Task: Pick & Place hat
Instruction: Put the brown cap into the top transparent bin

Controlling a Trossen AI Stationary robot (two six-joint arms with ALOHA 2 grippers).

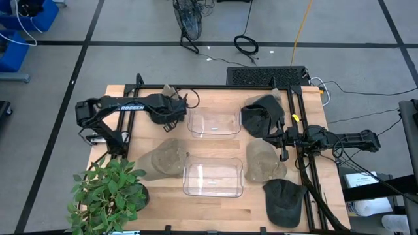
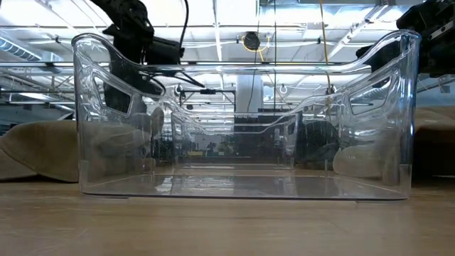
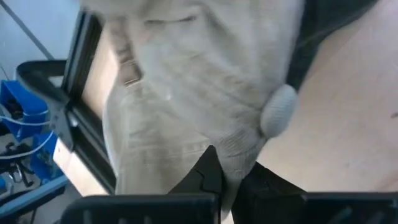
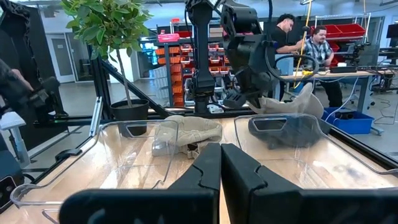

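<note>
My left gripper is shut on a beige hat at the far left corner of the far clear bin. The hat fills the left wrist view, and the right wrist view shows it under the left arm. My right gripper is shut and empty, held up between a black hat and another beige hat, both lying on the table. A near clear bin stands in front of the far one. My left gripper pinches a fold of the hat's crown cloth between its two fingers, close to the top button. The hat bunches up around the fingers. From the right wrist view it seems held up beside the far bin's rim.
A third beige hat lies left of the near bin, and a dark green cap lies at the near right. A potted plant stands at the near left corner. Black frame rails run along the table's far and right sides.
</note>
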